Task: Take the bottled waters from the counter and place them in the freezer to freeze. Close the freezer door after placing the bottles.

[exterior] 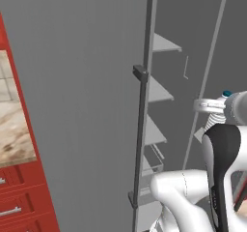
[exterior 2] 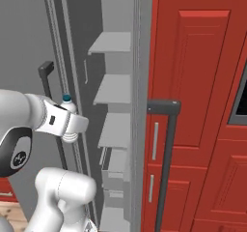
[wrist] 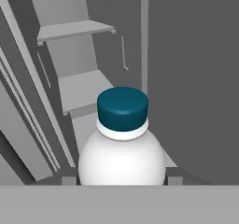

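While the end effector (wrist: 121, 181) grips a bottled water (wrist: 122, 143), pale shelves (wrist: 77, 29) lie ahead; freezer door (exterior: 87, 105) stands open alongside.

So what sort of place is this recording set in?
A rendered home kitchen, most likely: an open grey freezer with pale inner shelves, red cabinet fronts beside it, and a marbled stone counter. The gripper holds a bottled water toward the shelves.

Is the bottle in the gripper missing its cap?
No, in the hand view the bottle held between the fingertips of the gripper carries a dark teal cap on its neck.
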Robot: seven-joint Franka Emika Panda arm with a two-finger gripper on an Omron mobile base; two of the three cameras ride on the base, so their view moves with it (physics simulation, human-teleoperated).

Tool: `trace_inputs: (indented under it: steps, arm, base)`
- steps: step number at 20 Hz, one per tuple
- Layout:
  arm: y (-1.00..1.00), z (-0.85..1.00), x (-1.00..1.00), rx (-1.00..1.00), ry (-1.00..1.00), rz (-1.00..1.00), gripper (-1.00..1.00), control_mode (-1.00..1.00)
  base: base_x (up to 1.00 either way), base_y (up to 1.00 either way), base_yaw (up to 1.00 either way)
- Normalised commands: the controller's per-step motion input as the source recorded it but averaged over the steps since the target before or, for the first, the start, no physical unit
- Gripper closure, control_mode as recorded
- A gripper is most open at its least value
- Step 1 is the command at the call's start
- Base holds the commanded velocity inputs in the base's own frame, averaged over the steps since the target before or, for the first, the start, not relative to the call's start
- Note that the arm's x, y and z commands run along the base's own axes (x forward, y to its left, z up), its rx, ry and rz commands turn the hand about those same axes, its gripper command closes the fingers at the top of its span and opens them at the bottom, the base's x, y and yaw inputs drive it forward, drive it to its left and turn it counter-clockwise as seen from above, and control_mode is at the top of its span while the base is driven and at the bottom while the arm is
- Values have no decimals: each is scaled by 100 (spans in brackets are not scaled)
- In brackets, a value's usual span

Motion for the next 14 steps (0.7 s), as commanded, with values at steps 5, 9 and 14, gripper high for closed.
trace_inputs:
  steps: [5,9,14]
  arm:
    - [0,0,0,0,0,0,100,100]
    - [0,0,0,0,0,0,100,100]
    - [0,0,0,0,0,0,100,100]
  base:
    - [39,-6,3]
    - [29,-11,3]
    - [14,-31,4]
